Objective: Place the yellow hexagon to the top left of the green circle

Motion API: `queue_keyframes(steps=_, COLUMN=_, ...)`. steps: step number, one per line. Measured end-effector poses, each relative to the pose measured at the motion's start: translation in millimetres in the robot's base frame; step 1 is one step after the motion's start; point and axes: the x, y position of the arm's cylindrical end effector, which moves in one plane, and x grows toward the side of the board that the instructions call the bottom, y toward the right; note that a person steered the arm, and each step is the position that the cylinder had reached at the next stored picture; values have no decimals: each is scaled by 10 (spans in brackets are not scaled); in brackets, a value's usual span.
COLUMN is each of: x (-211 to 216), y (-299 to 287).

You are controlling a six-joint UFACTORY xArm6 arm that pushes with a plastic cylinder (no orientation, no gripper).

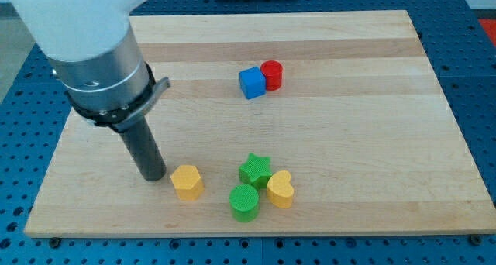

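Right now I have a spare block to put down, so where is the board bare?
Bare: the view's right, beyond the red cylinder and yellow heart; the strip between the blue cube and green star. Crowded: bottom centre, where my tip sits left of the yellow hexagon and green circle.

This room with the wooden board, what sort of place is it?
Probably a robotics lab: a wooden board on a blue perforated bench, small blocks like the yellow hexagon, and my tip beside it.
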Motion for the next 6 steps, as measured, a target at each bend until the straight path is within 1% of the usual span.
queue_keyframes(steps=2, x=322, y=137)
queue_keyframes(steps=4, x=384, y=606)
queue_keyframes(steps=5, x=384, y=737)
queue_keyframes(steps=6, x=401, y=737)
